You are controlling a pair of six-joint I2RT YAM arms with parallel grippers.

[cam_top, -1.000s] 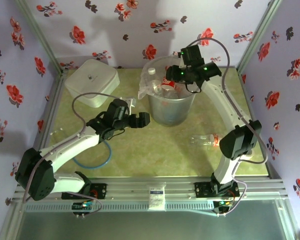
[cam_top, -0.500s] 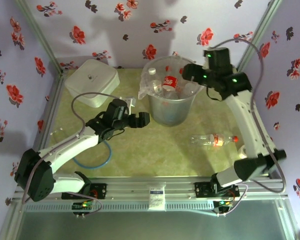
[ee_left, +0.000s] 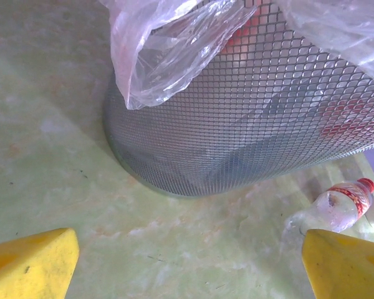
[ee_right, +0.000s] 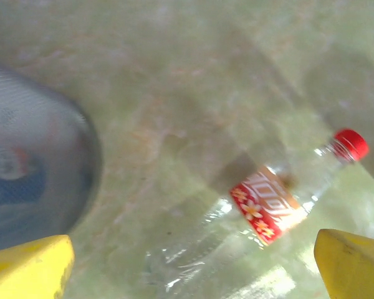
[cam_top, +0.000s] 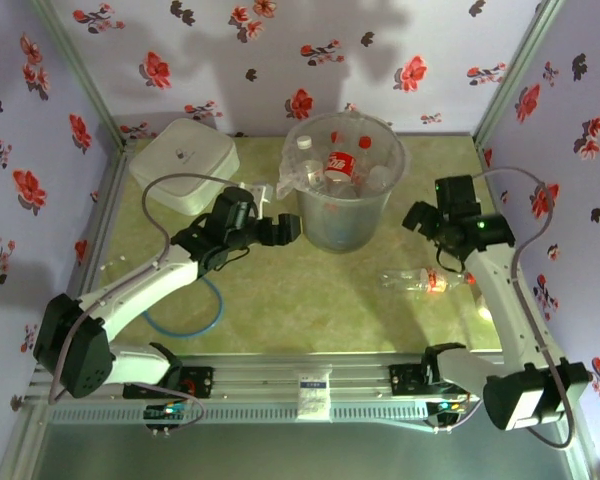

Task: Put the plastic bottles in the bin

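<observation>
Step in hand, as judged: pick-up of the loose bottle (ee_right: 262,208) by the right gripper (ee_right: 190,268).
- The right fingers (ee_right: 352,265) are spread wide and nothing is held.
- The bottle lies on its side on the table (ee_right: 174,75), ahead of and between the fingertips. It is slanted, with the red cap (ee_right: 351,144) nearer the right-hand finger.
- The wrist is best turned until the labelled middle is straddled crosswise, then lowered.
- The thin clear wall may buckle, or the bottle may roll off, if it is pinched near the cap.

Containers:
- The bin (cam_top: 310,225) is seen to the left of the right fingers and directly ahead of the left gripper (cam_top: 280,232), whose fingers (ee_left: 31,261) are also spread and empty.
- The bin stands upright with the liner bag (ee_left: 156,56) draped over its rim.
- Several bottles in the bin (cam_top: 340,165) are piled up, with red caps showing. Room at the top is judged sufficient.
- A white lidded box (cam_top: 185,160) stands behind the left fingers. Its lid is on and its contents are hidden.
</observation>
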